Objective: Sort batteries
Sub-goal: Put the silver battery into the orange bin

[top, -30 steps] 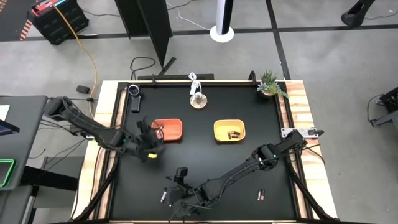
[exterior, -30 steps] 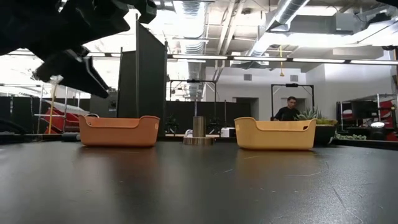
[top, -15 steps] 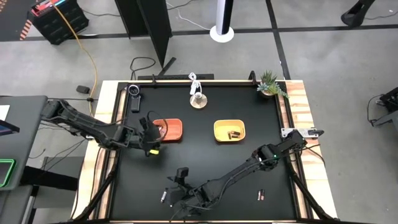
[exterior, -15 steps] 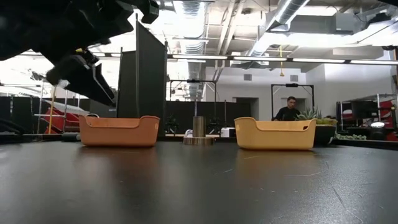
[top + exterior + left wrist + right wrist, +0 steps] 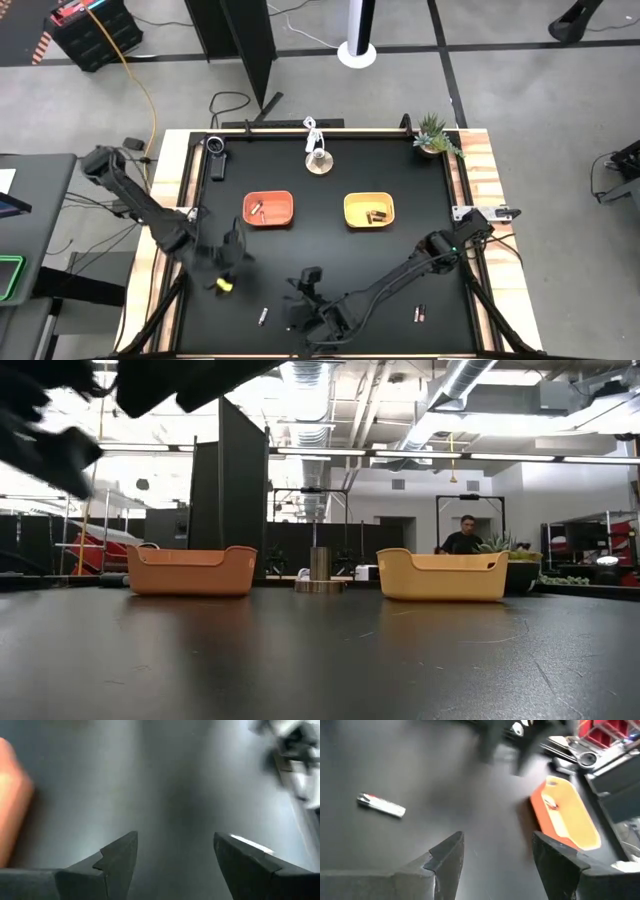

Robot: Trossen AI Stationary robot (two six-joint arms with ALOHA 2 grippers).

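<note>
Sorting looks partly done: silvery batteries (image 5: 257, 208) lie in the orange tray (image 5: 269, 209) and dark ones (image 5: 376, 216) in the yellow tray (image 5: 369, 211). Three cells remain loose on the tabletop (image 5: 330, 250), one silvery (image 5: 263, 317) near the front edge, two dark (image 5: 421, 314) further right. The left gripper (image 5: 228, 268) hangs open and empty (nearest the silvery one); the right gripper (image 5: 304, 318) is open too.

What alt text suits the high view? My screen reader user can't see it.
Two dark robot arms reach over a black table holding an orange plastic tray and a yellow plastic tray, each containing small cylindrical batteries; three loose batteries lie near the front edge.
</note>
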